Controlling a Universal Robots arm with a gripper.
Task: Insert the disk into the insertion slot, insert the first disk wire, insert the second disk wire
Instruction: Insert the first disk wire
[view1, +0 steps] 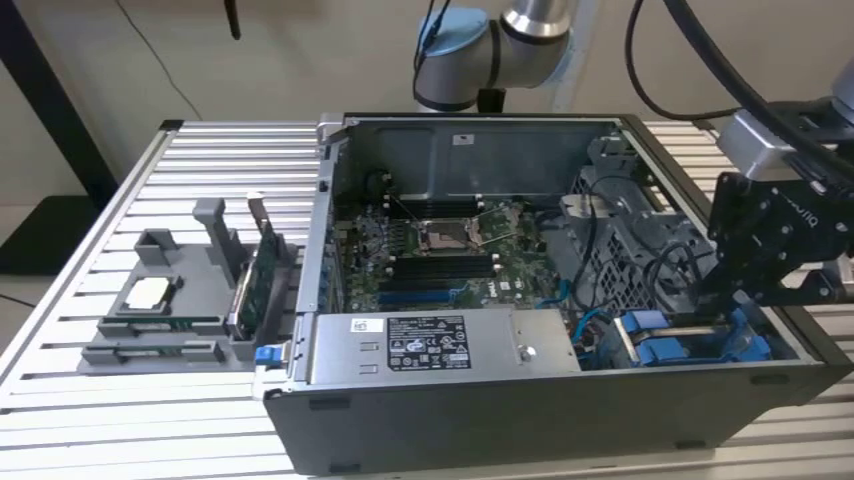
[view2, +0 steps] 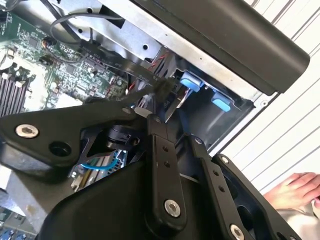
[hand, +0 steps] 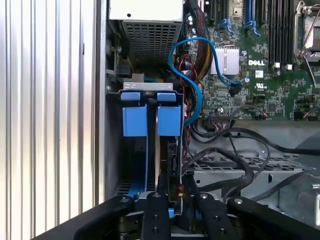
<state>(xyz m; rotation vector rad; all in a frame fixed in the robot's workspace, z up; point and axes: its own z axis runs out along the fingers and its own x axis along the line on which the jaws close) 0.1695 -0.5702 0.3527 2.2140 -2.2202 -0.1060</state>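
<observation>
First wrist view: the disk (hand: 167, 165) sits edge-on in the insertion slot, with the nearly closed gripper (hand: 174, 196) at its end; straight seating is judged necessary.

A slatted metal bench (view1: 80, 420) is seen in the exterior view, and an open dark grey computer case (view1: 534, 425) is laid on it. Inside the case, a green motherboard (view1: 454, 260) is mounted, with a CPU socket (view1: 443, 236) near its middle and black memory slots (view1: 441, 272) just at 6 o'clock of that socket. A grey labelled power-supply box (view1: 427, 345) is fitted at 6 o'clock of the motherboard, against the case wall. At 9 o'clock of the case, a grey holder (view1: 187, 265) is set on the bench; a small silver chip (view1: 147, 295) is laid in it, and a green card (view1: 258, 280) is stood upright at its 3 o'clock edge. In the first wrist view, a silver heatsink (hand: 223, 59) is seen on the motherboard.
</observation>
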